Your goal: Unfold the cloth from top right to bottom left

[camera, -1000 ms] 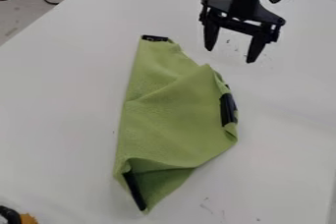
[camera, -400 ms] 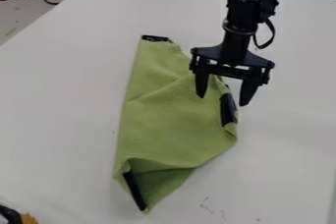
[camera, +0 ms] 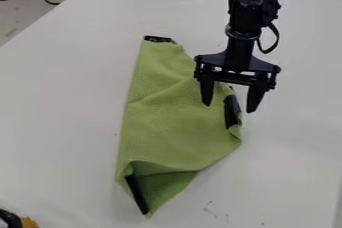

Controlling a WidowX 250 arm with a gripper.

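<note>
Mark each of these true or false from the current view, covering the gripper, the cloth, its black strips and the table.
1. The black two-finger gripper is open above the right side of the green fabric cloth. True.
2. The cloth is spread out fully flat. False: it is folded and creased, with its bottom end turned over.
3. A narrow black strip shows at the cloth's bottom end. True.
4. The gripper is closed on the cloth's top end. False: its fingers are apart, near the black strip on the right edge.
5. The cloth lies on a white table. True.
</note>
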